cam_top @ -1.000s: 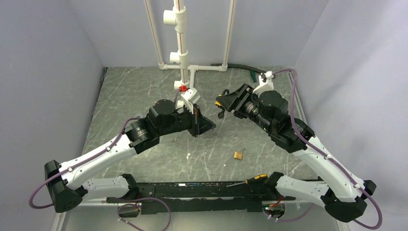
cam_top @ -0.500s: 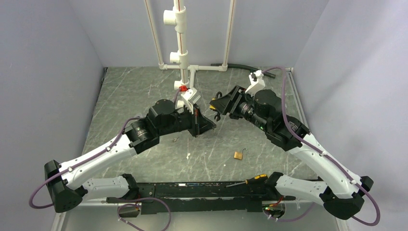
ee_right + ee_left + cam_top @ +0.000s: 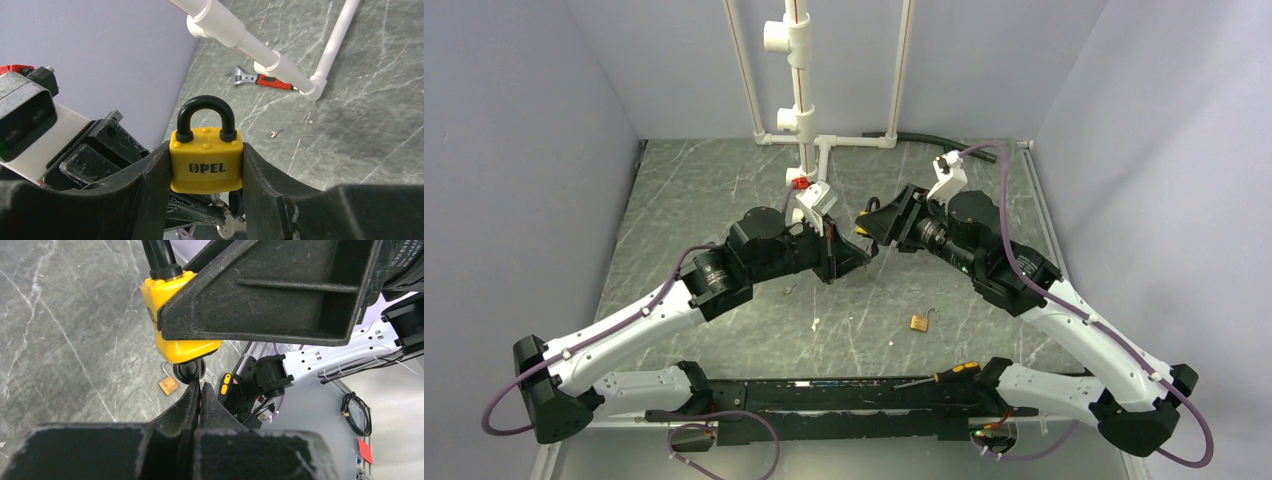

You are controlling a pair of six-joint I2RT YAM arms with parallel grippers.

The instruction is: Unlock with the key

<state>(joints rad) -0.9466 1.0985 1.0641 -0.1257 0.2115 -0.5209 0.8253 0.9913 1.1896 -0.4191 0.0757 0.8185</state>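
My right claw (image 3: 206, 156) is clamped on the padlock (image 3: 206, 169), presenting its keyhole end to the other arm. My left claw (image 3: 201, 396) pinches the key (image 3: 201, 384) just beneath it, lined up to enter

The padlock (image 3: 206, 167) wears glossy yellow plastic with a smooth black shackle (image 3: 206, 102); the right end effector (image 3: 206, 150) has rough matt black fingers (image 3: 150, 195); the counter (image 3: 350, 115) seems veined, matt stone.
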